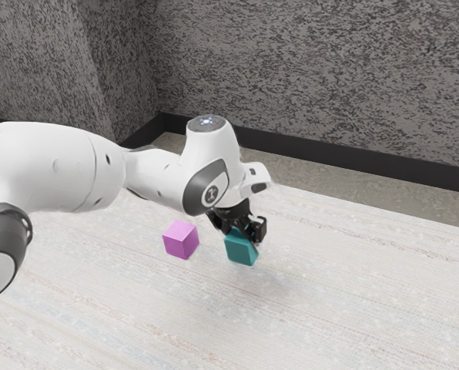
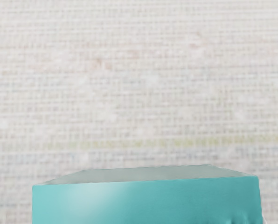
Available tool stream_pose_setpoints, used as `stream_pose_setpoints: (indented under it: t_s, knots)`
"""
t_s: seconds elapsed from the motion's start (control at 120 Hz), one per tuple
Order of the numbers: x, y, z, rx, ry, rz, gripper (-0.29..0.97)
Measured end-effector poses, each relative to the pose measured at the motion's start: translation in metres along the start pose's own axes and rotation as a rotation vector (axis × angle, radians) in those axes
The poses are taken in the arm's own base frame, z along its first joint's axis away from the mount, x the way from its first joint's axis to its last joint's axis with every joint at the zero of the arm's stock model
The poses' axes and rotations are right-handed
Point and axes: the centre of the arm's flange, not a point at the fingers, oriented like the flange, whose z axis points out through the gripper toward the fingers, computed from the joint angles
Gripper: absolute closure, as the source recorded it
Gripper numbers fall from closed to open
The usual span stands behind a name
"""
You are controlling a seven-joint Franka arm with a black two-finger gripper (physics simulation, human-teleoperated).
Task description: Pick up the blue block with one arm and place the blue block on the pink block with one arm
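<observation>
Jaws gripping glossy teal cube (image 1: 241,250), seemingly airborne, pink cube (image 1: 181,239) near

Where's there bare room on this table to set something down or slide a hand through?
The table is bare from the blue block in the claw out to the exterior view's right, and nearer the camera than both blocks. Crowded only between the pink block and the blue one.

The blue block (image 1: 241,249), teal in shade, hung tilted between the jaws, raised slightly off the bench (image 1: 345,301). The pink block (image 1: 181,239), a magenta cube, sat flat on the bench just beside it, toward the exterior view's left, not touching.
</observation>
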Motion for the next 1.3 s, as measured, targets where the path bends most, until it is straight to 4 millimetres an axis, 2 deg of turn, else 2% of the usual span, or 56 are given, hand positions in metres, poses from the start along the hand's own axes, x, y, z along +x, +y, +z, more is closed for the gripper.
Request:
stream_pose_setpoints:
  t_s: [0.183, 0.375, 0.592, 0.667, 0.842, 0.95, 1.075, 1.3]
  knots:
    - [0.016, -0.073, -0.027, 0.060, 0.034, -0.088, 0.41]
    - [0.020, -0.110, -0.036, 0.089, 0.036, -0.059, 0.41]
    - [0.014, -0.133, -0.030, 0.107, 0.002, 0.034, 0.41]
    - [0.005, -0.142, -0.024, 0.103, -0.023, 0.055, 0.41]
    - [-0.008, -0.155, -0.023, 0.086, -0.040, 0.096, 0.41]
    - [-0.006, -0.162, -0.023, 0.083, -0.035, 0.108, 0.41]
    - [0.006, -0.171, -0.029, 0.087, -0.011, 0.122, 0.41]
    - [0.006, -0.174, -0.017, 0.054, -0.017, 0.131, 0.41]
